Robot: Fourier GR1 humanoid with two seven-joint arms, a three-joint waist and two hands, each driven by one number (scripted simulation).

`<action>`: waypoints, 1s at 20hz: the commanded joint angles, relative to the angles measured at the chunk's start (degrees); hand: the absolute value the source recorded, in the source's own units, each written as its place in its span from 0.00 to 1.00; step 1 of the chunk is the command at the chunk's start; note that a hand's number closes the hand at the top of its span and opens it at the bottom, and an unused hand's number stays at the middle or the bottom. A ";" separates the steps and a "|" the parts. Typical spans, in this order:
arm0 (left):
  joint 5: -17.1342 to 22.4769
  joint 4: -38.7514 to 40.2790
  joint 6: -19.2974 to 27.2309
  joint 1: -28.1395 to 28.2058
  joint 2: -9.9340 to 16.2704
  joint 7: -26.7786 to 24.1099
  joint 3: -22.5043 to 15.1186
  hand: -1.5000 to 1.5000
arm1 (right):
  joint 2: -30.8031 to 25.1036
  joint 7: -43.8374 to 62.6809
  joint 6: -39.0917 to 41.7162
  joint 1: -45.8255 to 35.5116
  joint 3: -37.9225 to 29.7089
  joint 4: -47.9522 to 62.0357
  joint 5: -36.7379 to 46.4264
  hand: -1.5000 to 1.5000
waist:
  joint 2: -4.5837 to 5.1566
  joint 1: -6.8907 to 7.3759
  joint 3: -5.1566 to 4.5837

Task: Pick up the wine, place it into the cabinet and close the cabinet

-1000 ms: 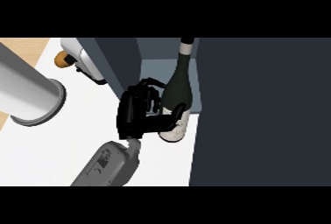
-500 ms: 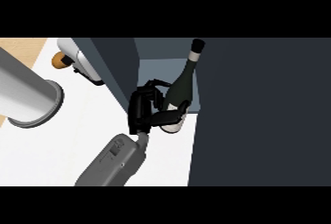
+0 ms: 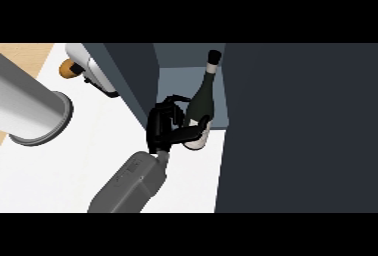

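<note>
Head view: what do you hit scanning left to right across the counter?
Grey cylinder → small orange object → white appliance → hand curled round the bottle's base → wine bottle in the cabinet opening → dark cabinet door.

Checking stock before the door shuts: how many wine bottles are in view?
1. The wine bottle stands at the open cabinet, the left hand curled round its lower part. More could be hidden behind the dark cabinet door.
</note>
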 commanded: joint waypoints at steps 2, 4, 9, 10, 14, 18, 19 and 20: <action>5.43 7.11 -3.05 -3.97 -0.02 -3.66 1.05 1.00 | -1.11 1.63 1.65 4.42 -3.19 -9.30 -7.72 0.00 | 0.09 -0.18 0.03; 8.28 9.71 -2.75 -6.62 -0.02 -3.42 0.39 1.00 | -0.47 4.97 0.31 2.75 -1.04 -11.19 -5.47 0.00 | 0.16 -0.74 -0.03; 10.33 10.98 0.93 -11.99 -0.02 -1.73 1.22 1.00 | -0.59 2.13 2.12 4.51 -3.76 -9.97 -8.23 0.00 | 0.03 -0.60 0.05; 9.59 15.43 -3.42 -13.31 -0.02 -1.10 3.56 1.00 | 0.13 5.47 0.51 2.44 -1.88 -10.88 -6.54 0.00 | 0.17 -0.33 -0.01; 11.63 17.07 -1.28 -16.85 -0.02 -1.43 3.02 1.00 | -0.50 4.00 2.33 2.00 -4.97 -7.92 -8.97 0.00 | 0.21 -0.18 0.02; 10.55 21.09 -2.42 -20.70 0.44 -1.11 6.49 1.00 | 0.08 4.60 2.34 4.16 -4.27 -10.18 -8.19 0.00 | 0.08 0.01 0.03; 11.46 22.85 -1.93 -22.78 -0.01 -0.67 6.39 1.00 | 0.12 4.10 2.63 3.37 -4.83 -9.58 -8.59 0.00 | 0.24 -0.54 0.03; 11.48 22.22 -2.62 -22.62 -0.01 -0.72 6.53 1.00 | 0.46 3.87 2.73 3.41 -4.11 -9.55 -7.99 0.00 | 0.12 -0.17 0.03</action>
